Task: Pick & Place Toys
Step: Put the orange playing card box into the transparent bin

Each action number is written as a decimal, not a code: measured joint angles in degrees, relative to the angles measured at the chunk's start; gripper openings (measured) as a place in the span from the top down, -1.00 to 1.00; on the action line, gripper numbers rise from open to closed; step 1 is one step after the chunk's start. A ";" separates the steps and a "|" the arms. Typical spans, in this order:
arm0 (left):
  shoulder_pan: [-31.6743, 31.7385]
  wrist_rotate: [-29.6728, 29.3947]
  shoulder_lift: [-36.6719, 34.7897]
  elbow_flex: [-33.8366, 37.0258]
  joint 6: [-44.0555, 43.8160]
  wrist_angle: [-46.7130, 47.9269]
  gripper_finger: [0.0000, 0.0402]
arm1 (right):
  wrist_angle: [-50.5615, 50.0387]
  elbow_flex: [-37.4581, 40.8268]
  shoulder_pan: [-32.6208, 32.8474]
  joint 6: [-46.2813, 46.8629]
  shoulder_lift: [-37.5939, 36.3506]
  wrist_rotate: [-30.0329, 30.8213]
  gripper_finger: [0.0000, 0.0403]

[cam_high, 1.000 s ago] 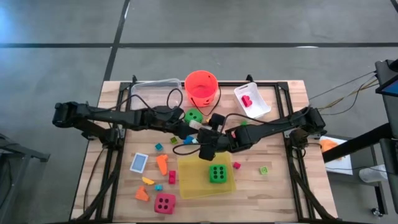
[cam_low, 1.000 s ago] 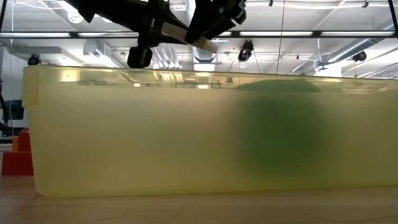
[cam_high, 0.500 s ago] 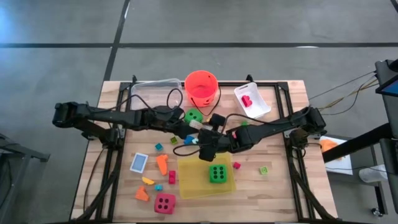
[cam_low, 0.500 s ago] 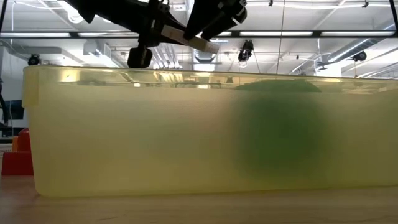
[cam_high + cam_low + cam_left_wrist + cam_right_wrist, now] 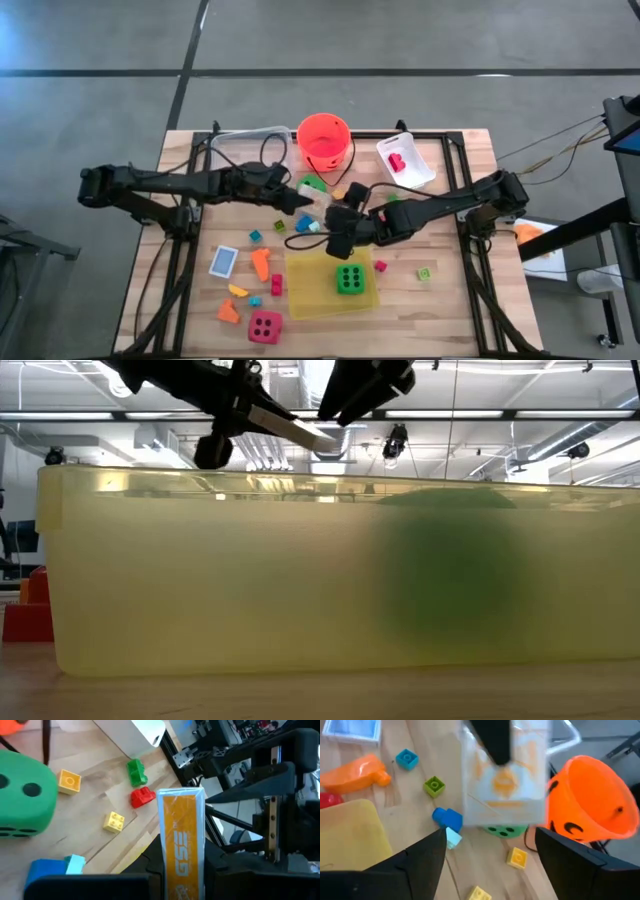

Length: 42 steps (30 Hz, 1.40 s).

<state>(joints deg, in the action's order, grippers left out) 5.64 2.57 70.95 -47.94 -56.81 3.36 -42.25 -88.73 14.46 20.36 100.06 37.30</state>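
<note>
My left gripper [image 5: 182,870] pinches the orange card [image 5: 181,837] just beside the bucket [image 5: 324,140]; my right gripper [image 5: 338,222], open, waits nearby. I should carry it level and release gently.

The left gripper [image 5: 305,199] and the right gripper [image 5: 335,222] meet over the middle of the table [image 5: 455,290], with a card [image 5: 181,840] held nearly flat between the left one's fingers. Just behind them sits a die [image 5: 312,184], and farther back the bucket [image 5: 324,139]. Directly below and in front of the right gripper lies the tray [image 5: 310,285], with a second die [image 5: 349,279] in it. To the left gripper's front left lie another card [image 5: 223,262] and, nearest the front edge, a third die [image 5: 264,326]. A few small bricks [image 5: 114,821] seem to lie between the grippers and the bucket.
</note>
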 joint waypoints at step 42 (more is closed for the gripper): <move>29.49 -7.76 6.02 -13.26 29.24 41.81 0.76 | -34.37 2.64 10.10 41.26 -10.20 8.83 0.17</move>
<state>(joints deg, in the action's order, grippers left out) 35.13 -5.19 76.97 -61.21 -27.57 45.18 -76.62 -86.09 24.56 61.63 89.87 46.13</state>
